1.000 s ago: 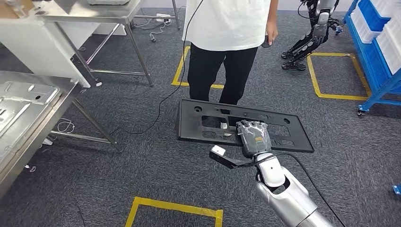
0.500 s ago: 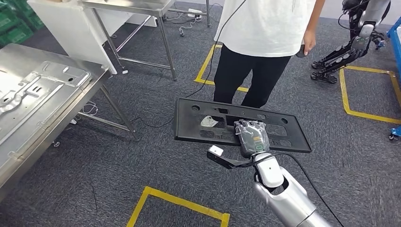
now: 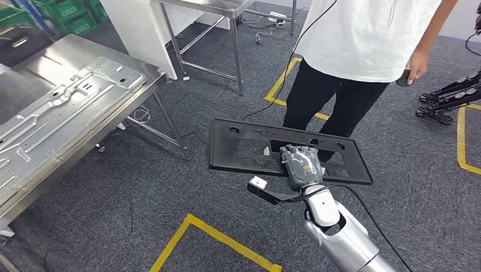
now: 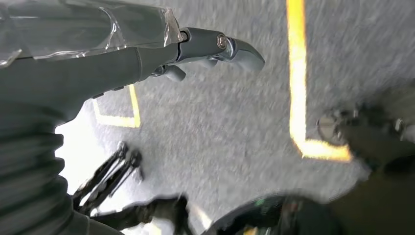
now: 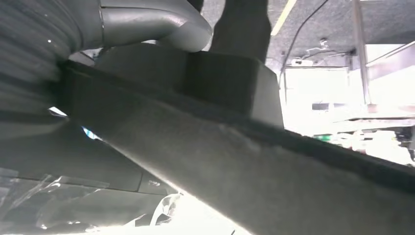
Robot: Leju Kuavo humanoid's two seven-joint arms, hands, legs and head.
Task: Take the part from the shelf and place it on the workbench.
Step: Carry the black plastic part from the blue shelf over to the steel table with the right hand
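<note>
Head view: the right hand grips the long flat black plastic panel with cut-out openings at its near edge, fingers curled over the rim, so the panel hangs out flat above the grey carpet floor. The stainless-steel counter lies to the left, well apart from the panel, with a pressed sheet-metal plate on it. A person in a white shirt and black trousers stands just beyond the panel's far edge — the main hazard, I judge, since a swing forward could catch their legs. Held from one edge only, the panel could also tilt and slip.

Left wrist view: the left hand hangs over the carpet and a yellow floor tape line, fingers loosely curled, holding nothing that I can see.

Right wrist view: the panel's dark underside fills the frame close up — the grasp looks firm, but how deep the fingers reach I cannot tell.
</note>
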